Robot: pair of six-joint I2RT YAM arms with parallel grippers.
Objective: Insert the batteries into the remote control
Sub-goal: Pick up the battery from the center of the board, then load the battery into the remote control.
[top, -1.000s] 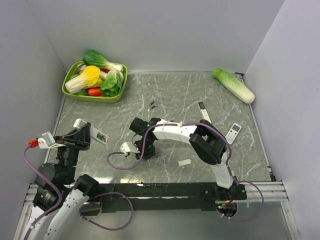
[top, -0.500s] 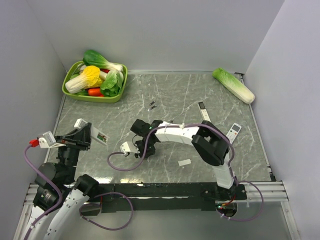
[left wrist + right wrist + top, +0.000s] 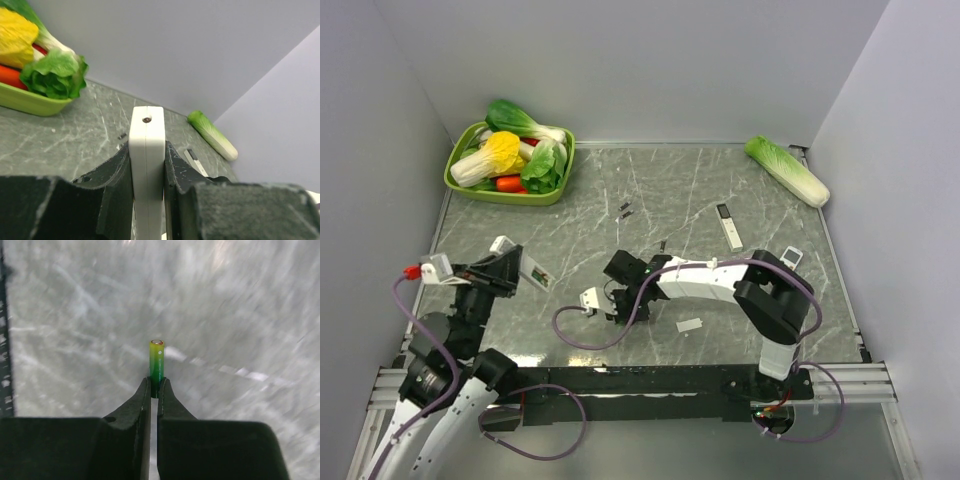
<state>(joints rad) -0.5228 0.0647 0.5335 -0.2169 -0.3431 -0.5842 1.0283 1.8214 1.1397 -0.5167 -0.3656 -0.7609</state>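
Nothing legible anywhere: neither the slim white plastic remote control [image 3: 146, 165] nor the small green cylindrical battery [image 3: 156, 365] shows readable print.

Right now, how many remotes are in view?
3: the remote control in the left gripper, a black-ended remote mid-table, a third remote at right, partly behind the right arm. More may be hidden.

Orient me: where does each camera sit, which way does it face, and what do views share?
Top external: above and behind the bases, looking down on the table; left arm and right arm show.
Left wrist: on the left gripper, facing across to the back wall; its fingers clamp the remote control.
Right wrist: on the right gripper, facing down at the blurred table; its fingers pinch a battery.
Shared: top and left wrist both show the tray and cabbage.
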